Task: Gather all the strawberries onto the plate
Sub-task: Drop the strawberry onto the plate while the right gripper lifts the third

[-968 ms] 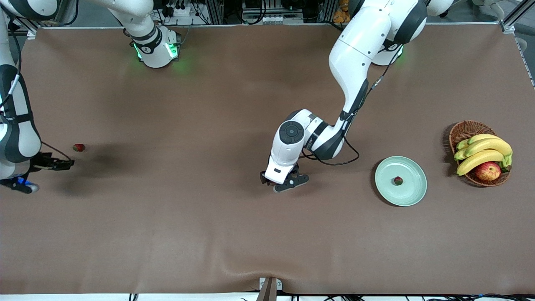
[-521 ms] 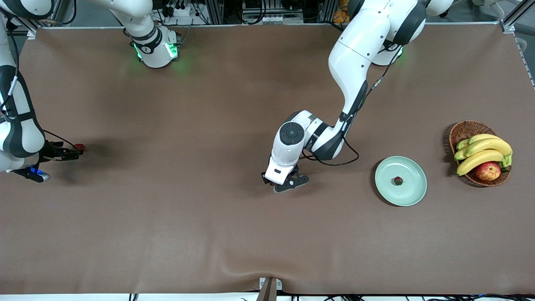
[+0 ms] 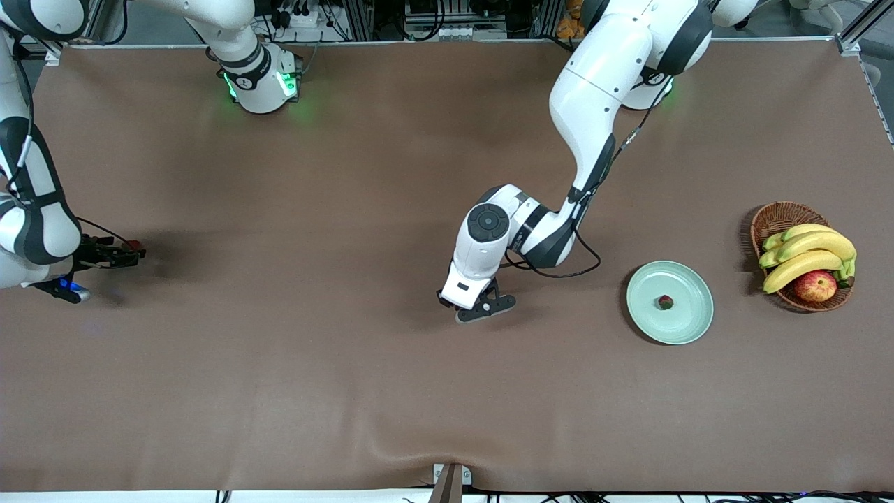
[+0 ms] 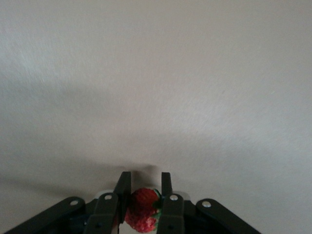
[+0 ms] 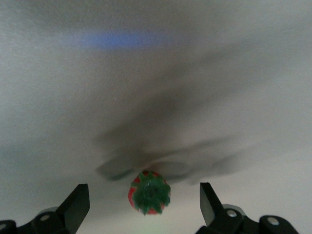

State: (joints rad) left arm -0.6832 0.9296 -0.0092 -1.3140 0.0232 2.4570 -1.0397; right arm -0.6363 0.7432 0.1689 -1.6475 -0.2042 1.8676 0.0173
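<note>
The left pincer (image 3: 482,309) is down at the middle of the tabletop (image 3: 349,391), clenched on one strawberry (image 4: 143,216). The left wrist view shows the berry pinched between the two fingers (image 4: 122,192), red flesh bulging a little and the green cap to one side. The plate (image 3: 688,318) lies toward the left arm's end of the tabletop, beside the wicker basket (image 3: 768,216) of bananas (image 3: 810,251) and an apple (image 3: 815,285), with a plated berry (image 3: 665,302) already on it.

The step in hand looks like the lift and carry. The grip is narrow and the fruit soft, so the arm would do well to rise straight up before travelling, keep the wrist level, and let go low over a bare part of the plate. That way the berry neither rolls off the rim nor knocks the one already there.

The right pincer (image 3: 133,253) is low at the right arm's end of the tabletop, released, its jaws spread wide on either side of the last berry (image 5: 149,192), which lies cap-up between them without touching either. Closing should be gentle and centred; an off-centre squeeze on so small a fruit could flick it out sideways.
</note>
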